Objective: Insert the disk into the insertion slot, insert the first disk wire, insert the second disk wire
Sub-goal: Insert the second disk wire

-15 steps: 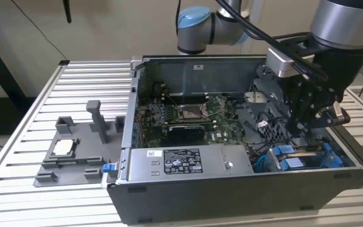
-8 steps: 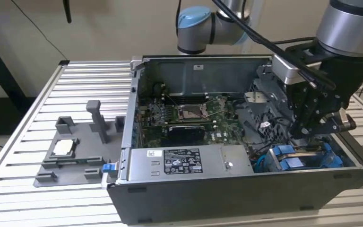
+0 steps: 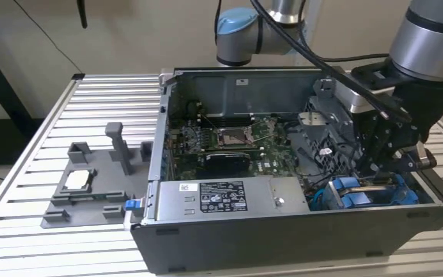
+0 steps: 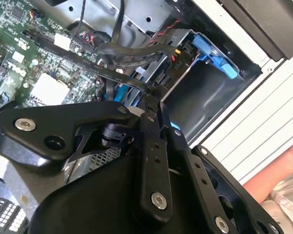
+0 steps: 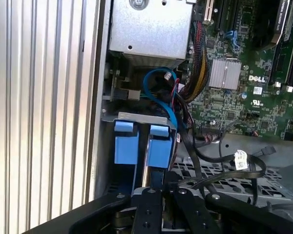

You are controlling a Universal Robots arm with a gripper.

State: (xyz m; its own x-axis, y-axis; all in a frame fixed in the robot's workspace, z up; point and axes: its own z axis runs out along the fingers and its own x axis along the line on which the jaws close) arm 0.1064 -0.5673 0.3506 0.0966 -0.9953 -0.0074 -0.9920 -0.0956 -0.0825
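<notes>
Blue-framed disk [image 3: 364, 193] stands in the slot [image 3: 406, 199] at the case's [image 3: 299, 236] corner on the exterior view's right, gripper [image 3: 383, 167] just above. In both wrist views, the gripper's fingers are together; first wrist view shows the disk [image 5: 146, 146] beside it.

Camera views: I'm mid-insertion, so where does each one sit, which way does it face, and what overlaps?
Exterior view: off the arm, above the open grey computer case, looking down; silver-and-black robot arm shows.
First wrist view: on the wrist, looking past the black gripper at the blue plastic drive carrier and green motherboard.
Second wrist view: on the wrist, facing the gripper and motherboard.
Both wrist views share gripper and motherboard.
</notes>
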